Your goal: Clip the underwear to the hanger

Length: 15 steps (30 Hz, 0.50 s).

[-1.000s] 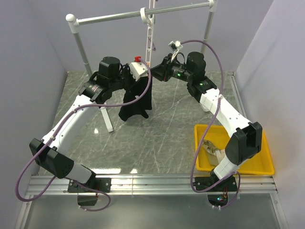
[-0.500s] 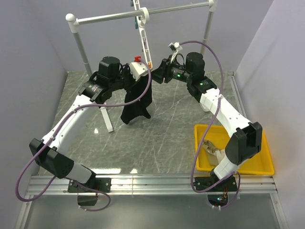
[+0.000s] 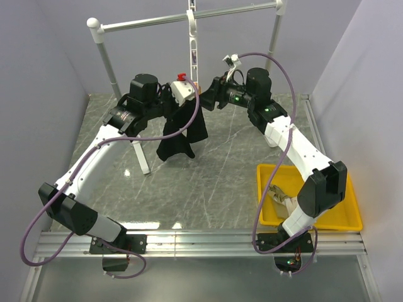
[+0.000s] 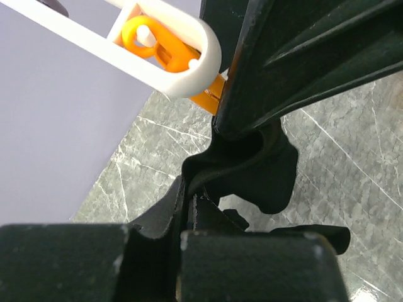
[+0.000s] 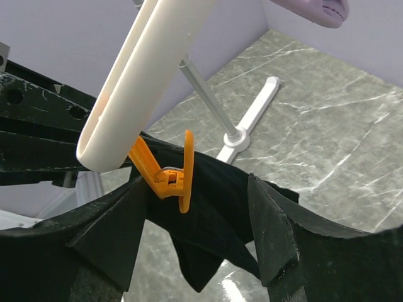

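Black soft fabric underwear (image 3: 179, 135) hung crumpled from my left gripper (image 3: 187, 106), which was pinched shut on its top edge, well above the grey marble counter (image 3: 220, 176). That edge sat right at the small orange clip (image 5: 169, 173) on the slim white plastic hanger (image 3: 192, 47). My right gripper (image 3: 205, 95) stood wide, straddling the clip. I judged the garment delivered but not yet clipped.

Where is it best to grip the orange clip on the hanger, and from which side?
Probably grip the clip by its two spread orange levers, below the hanger. Come from the side of the right claw: the levers stick out there, while the underwear lies behind.
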Motion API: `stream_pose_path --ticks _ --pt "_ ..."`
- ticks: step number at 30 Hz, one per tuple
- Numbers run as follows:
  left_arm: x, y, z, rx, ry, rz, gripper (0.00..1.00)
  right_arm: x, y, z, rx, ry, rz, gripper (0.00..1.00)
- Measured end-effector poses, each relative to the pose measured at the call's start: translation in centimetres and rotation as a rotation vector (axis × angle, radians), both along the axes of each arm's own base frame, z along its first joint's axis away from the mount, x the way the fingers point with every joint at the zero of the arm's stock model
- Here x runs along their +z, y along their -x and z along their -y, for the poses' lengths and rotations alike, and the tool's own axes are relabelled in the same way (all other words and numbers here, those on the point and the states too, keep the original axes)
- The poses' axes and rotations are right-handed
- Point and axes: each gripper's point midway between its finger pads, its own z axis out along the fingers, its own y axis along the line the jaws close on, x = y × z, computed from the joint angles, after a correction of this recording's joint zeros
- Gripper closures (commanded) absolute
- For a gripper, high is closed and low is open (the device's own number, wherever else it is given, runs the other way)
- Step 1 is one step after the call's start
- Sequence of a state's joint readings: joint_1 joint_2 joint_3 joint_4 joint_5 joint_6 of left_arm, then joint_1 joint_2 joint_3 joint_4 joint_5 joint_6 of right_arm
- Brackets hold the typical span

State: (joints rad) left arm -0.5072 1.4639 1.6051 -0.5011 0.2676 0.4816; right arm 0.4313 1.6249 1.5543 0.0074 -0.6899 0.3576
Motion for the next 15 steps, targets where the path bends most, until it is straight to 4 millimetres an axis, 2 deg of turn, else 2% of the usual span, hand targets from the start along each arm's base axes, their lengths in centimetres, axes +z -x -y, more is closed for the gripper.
stream_pose_path --ticks 5,15 --pt "0.1 0.1 0.2 -0.012 0.003 0.001 1.0 0.8 0.1 0.5 0.012 -0.041 -0.038 0.28" --pt "0.2 0.6 0.6 -0.045 0.015 -0.002 0.97 3.8 0.6 2.6 0.009 -0.113 -0.034 0.28"
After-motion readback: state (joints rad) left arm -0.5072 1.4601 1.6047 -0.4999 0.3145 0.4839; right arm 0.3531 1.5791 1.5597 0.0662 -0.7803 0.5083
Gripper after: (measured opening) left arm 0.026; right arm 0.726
